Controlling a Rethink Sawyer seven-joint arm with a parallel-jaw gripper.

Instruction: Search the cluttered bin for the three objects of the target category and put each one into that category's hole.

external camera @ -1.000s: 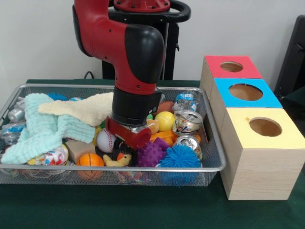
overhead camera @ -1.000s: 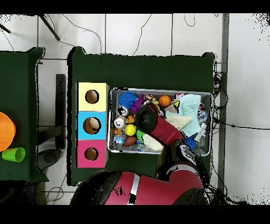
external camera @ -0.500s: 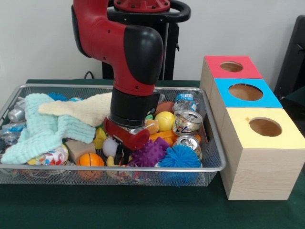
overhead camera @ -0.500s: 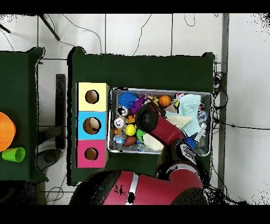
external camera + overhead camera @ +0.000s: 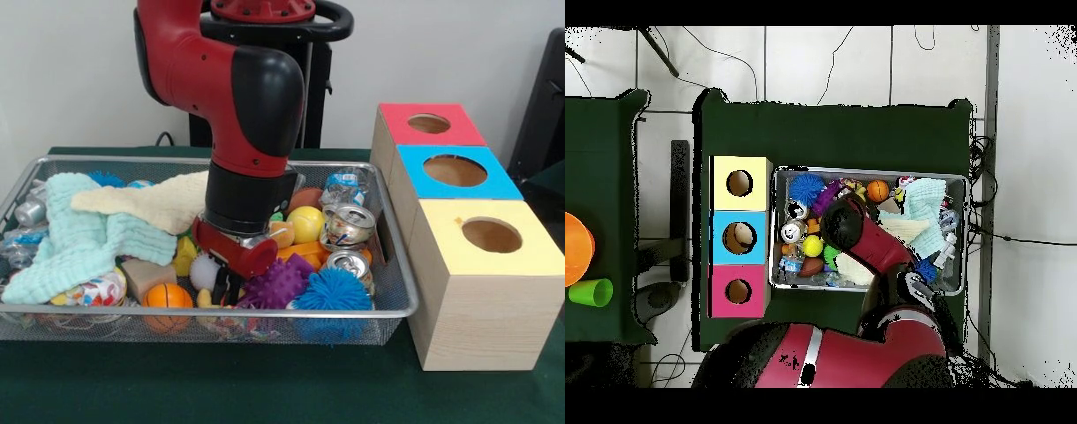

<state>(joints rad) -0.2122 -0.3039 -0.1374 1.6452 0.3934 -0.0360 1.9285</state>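
My gripper (image 5: 226, 288) is lowered into the wire mesh bin (image 5: 393, 300), near the front rim. It sits among the toys between a white ball (image 5: 204, 270) and a purple spiky ball (image 5: 281, 283). A yellow duck toy (image 5: 205, 299) shows only as a sliver beside it. Close by are an orange basketball (image 5: 167, 296), a yellow ball (image 5: 305, 223) and a blue spiky ball (image 5: 333, 290). Three boxes stand right of the bin, with holes in a red top (image 5: 430, 124), a blue top (image 5: 455, 170) and a yellow top (image 5: 491, 235). In the overhead view the arm (image 5: 865, 235) hides the gripper.
A mint towel (image 5: 75, 234) and a cream towel (image 5: 159, 203) cover the bin's left half. Crushed cans (image 5: 349, 225) lie at the right wall by the boxes. Overhead, something pale lies inside the blue box's hole (image 5: 740, 237). An orange bowl (image 5: 575, 248) and green cup (image 5: 591, 292) stand on the side table.
The gripper closed among the toys over the duck, which is now mostly hidden. In the last half second it has barely moved.
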